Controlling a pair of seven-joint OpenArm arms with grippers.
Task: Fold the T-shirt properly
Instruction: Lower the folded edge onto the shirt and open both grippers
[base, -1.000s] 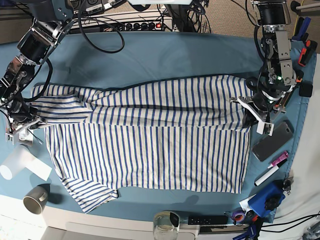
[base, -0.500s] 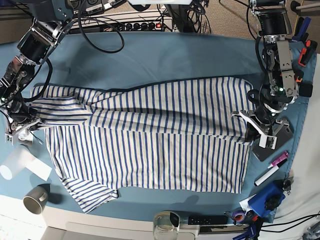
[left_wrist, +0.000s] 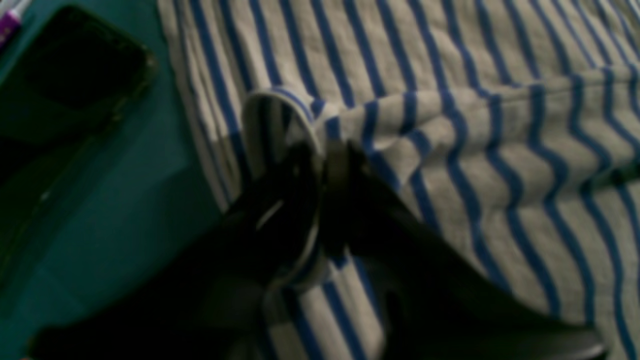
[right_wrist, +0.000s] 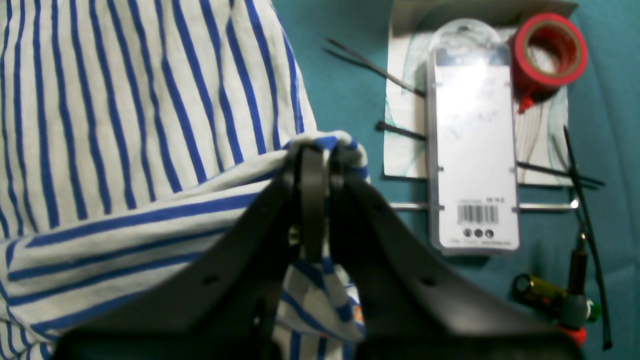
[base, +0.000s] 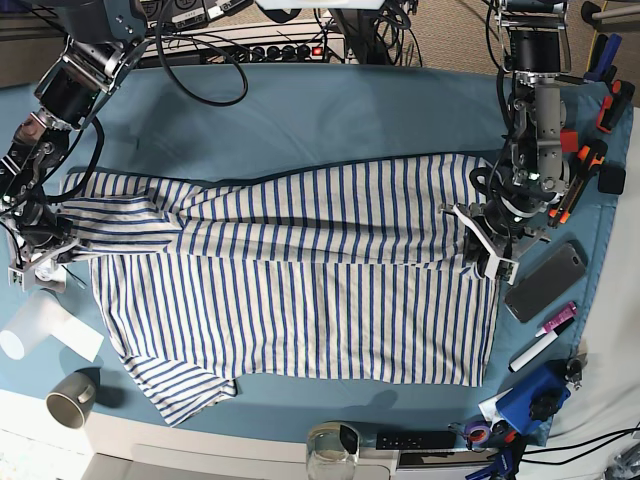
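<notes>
Right gripper (right_wrist: 320, 155) jaws pinch the T-shirt's shoulder end tightly; left gripper (left_wrist: 322, 155) jaws, blurred, seem barely parted around a fold.

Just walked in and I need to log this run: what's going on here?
A two-armed robot is folding a striped T-shirt spread on a teal tablecloth. The right gripper is shut on the shirt's edge at one end. The left gripper sits at the folded edge at the other end, beside a phone; cloth lies between its jaws, but the blurred view doesn't show whether they are clamped. The top part is folded partway over the body; a sleeve sticks out at the front.
</notes>
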